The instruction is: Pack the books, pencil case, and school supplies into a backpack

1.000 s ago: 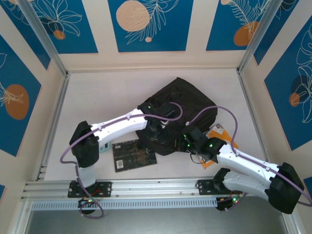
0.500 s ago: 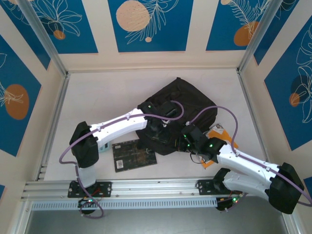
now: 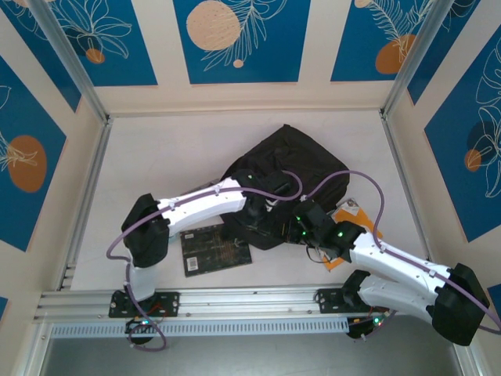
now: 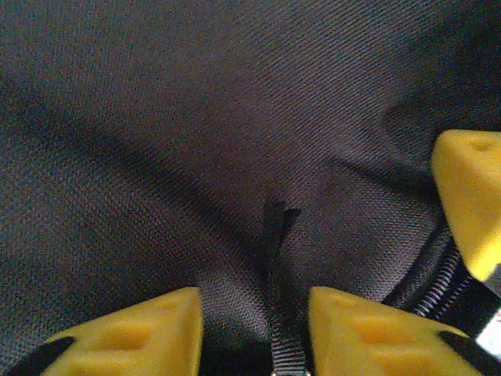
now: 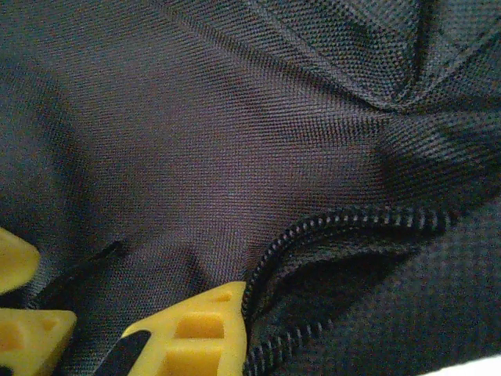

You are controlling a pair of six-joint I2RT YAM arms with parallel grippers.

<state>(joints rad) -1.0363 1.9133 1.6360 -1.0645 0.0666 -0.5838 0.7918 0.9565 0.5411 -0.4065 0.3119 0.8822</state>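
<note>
The black backpack (image 3: 301,160) lies mid-table, and both grippers press into its near side. My left gripper (image 3: 268,205) is open, its yellow fingers (image 4: 125,333) standing on either side of a narrow black pull strap (image 4: 282,345) and a fold of fabric. My right gripper (image 3: 300,222) sits close beside it, shut on a thin fold of backpack fabric right next to the parted zip (image 5: 313,227). One of its yellow fingers (image 4: 470,196) shows in the left wrist view. A black book with gold patterning (image 3: 216,248) lies on the table under the left arm. An orange book (image 3: 354,213) pokes out from under the right arm.
White table (image 3: 164,164) with metal frame posts at its left and right edges and a rail along the near edge (image 3: 250,301). Patterned blue panels wall in the back and sides. Purple cables loop over the backpack.
The left arm has swung to the right, carrying its gripper further onto the backpack, and its jaws have narrowed. The right arm and the books have stayed put.
</note>
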